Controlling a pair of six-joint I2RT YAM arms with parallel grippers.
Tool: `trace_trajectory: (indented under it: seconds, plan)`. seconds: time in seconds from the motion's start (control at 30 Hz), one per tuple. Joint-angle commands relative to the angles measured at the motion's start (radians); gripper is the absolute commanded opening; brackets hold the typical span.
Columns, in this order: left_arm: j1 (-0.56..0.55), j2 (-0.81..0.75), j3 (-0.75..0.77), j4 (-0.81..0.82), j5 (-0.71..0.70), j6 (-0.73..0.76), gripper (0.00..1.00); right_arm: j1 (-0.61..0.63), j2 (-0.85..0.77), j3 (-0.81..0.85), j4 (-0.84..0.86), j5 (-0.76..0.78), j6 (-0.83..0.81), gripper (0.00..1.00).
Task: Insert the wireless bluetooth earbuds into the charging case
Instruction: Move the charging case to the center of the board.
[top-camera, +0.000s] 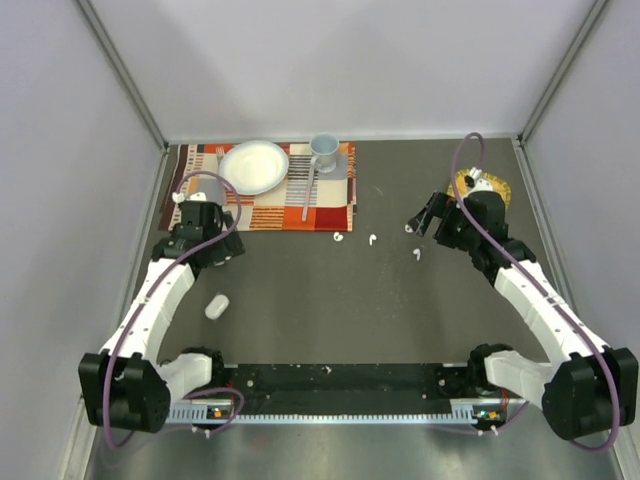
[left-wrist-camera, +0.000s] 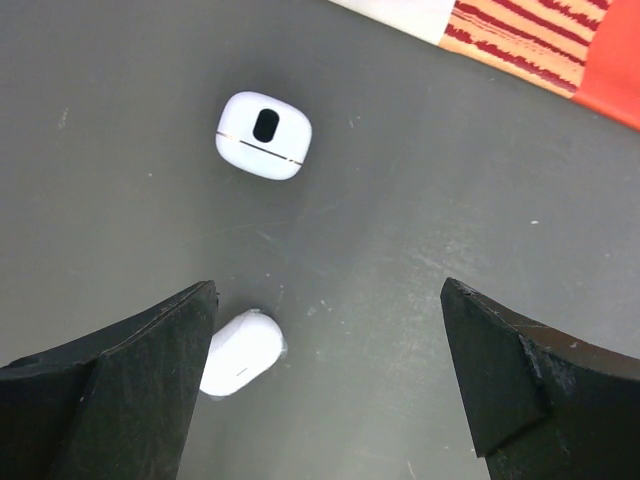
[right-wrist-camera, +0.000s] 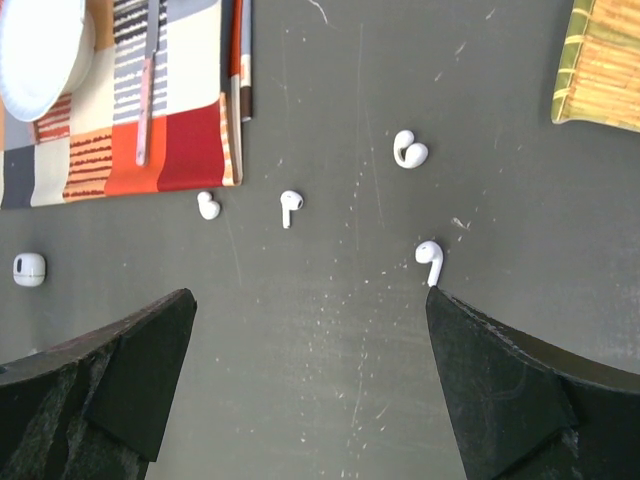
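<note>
Left arm reaches forward, wrist raised; left gripper (left-wrist-camera: 328, 290) hangs over the dark table (left-wrist-camera: 420, 330), jaws spread wide, nothing between them. Charging case (left-wrist-camera: 243, 350) lies flat just beside the left finger, long axis running near-left to far-right; its near end is cut off behind that finger, so we cannot tell whether they touch. Beyond it, apart, sits a second white case (left-wrist-camera: 263, 135), rounded-square, showing a dark oval and a thin seam; we cannot make it out from above. Placemat (top-camera: 300, 205) at the far side carries a plate (top-camera: 253, 168) and a cup (top-camera: 323, 150). Four earbuds (right-wrist-camera: 290, 207) lie scattered mid-table: leftmost earbud (right-wrist-camera: 208, 205) just off the placemat's near edge, orientation unclear; the pointed one has its stem toward the arms; third earbud (right-wrist-camera: 408, 150) curled, axis hard to read; fourth earbud (right-wrist-camera: 430, 260) has its stem pointing near-right. Right arm angles inward, wrist raised; right gripper (right-wrist-camera: 308, 295) gapes empty, one fingertip near the fourth earbud. A woven mat (right-wrist-camera: 600, 70) is cropped at the far right.
</note>
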Motion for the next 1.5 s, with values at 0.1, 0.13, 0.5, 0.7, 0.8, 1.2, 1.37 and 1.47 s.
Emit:
trace_trajectory:
  seconds: [0.1, 0.13, 0.5, 0.7, 0.8, 1.2, 1.37, 1.47]
  plan:
    - [0.024, 0.043, 0.046, -0.028, -0.042, 0.118, 0.99, 0.009, 0.048, 0.066, 0.002, -0.034, 0.014, 0.99]
    - [0.024, 0.045, 0.046, -0.035, -0.059, 0.123, 0.99, 0.008, 0.052, 0.071, 0.002, -0.041, 0.014, 0.99]
    - [0.027, 0.098, 0.032, 0.012, -0.065, 0.216, 0.99, 0.008, 0.12, 0.144, 0.002, -0.08, 0.034, 0.99]
    - [0.027, 0.215, 0.118, -0.017, -0.076, 0.267, 0.99, 0.008, 0.111, 0.134, -0.003, -0.106, 0.044, 0.99]
    - [0.029, 0.253, 0.138, -0.006, -0.059, 0.272, 0.99, 0.008, 0.101, 0.117, -0.006, -0.095, 0.048, 0.99]
    - [0.038, 0.373, 0.177, 0.037, -0.025, 0.306, 0.98, 0.008, 0.1, 0.117, -0.021, -0.086, 0.044, 0.99]
    - [0.041, 0.442, 0.219, 0.0, -0.082, 0.306, 0.97, 0.008, 0.109, 0.109, -0.023, -0.083, 0.044, 0.99]
    - [0.053, 0.471, 0.22, -0.003, -0.059, 0.329, 0.97, 0.008, 0.127, 0.111, -0.024, -0.083, 0.049, 0.99]
